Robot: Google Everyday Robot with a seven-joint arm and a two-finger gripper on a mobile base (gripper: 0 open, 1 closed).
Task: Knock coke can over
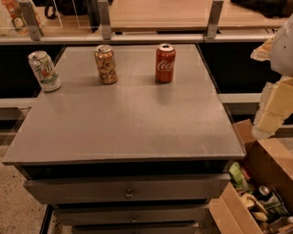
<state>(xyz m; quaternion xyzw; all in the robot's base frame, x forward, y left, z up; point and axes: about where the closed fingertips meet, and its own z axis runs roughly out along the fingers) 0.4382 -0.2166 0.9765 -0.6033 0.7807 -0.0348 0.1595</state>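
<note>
One open brown cardboard box, holding mixed packets and a can, sits nearest, on the floor just beside the front right corner of the grey flat-topped drawer cabinet. The cabinet's grey drawer fronts, each with a small knob, stack below its front edge. The front and middle of the cabinet top carry nothing.

The pale, cream-and-white gripper hangs beyond the cabinet's right edge, off the top and level with its middle. It touches nothing. It is open.

Three cans stand upright in a row across the far part of the cabinet top. The red aluminium coke can, with white script and a silver top, is right of centre near the far edge, well apart from the gripper. The gold-brown patterned can stands left of centre. The white-and-green can occupies the far left corner.

Beyond the cabinet's far edge runs a light wooden shelf with grey metal uprights.
</note>
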